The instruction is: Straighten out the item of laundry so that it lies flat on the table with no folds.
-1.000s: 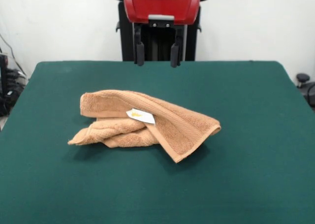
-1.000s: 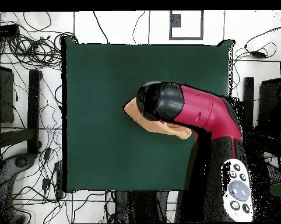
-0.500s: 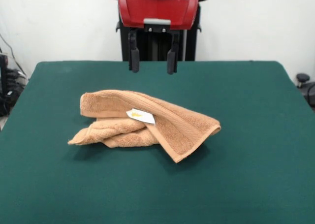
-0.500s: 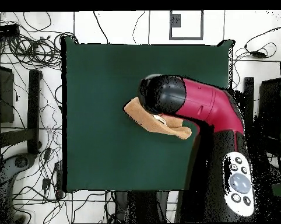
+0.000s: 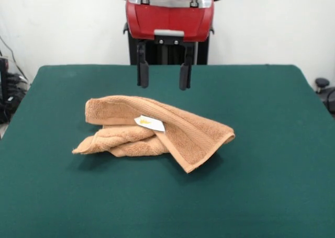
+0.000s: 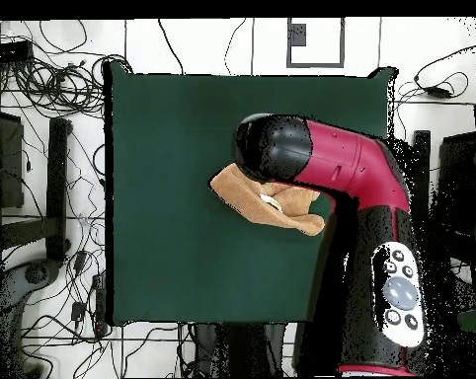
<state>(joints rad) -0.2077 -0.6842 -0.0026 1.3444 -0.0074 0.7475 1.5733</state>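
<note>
Over the last second the gripper (image 5: 163, 75) has moved forward, and it now hangs above and behind the rear edge of the hand towel (image 5: 157, 131), its two black fingers (image 5: 142, 73) spread apart with nothing between them and clear of the cloth. The towel has not moved: it lies bunched near the middle of the green table (image 5: 272, 159), folded over itself with its white tag (image 5: 149, 123) on top. This looks like lining up a first grasp, so the straightening is not yet begun.
</note>
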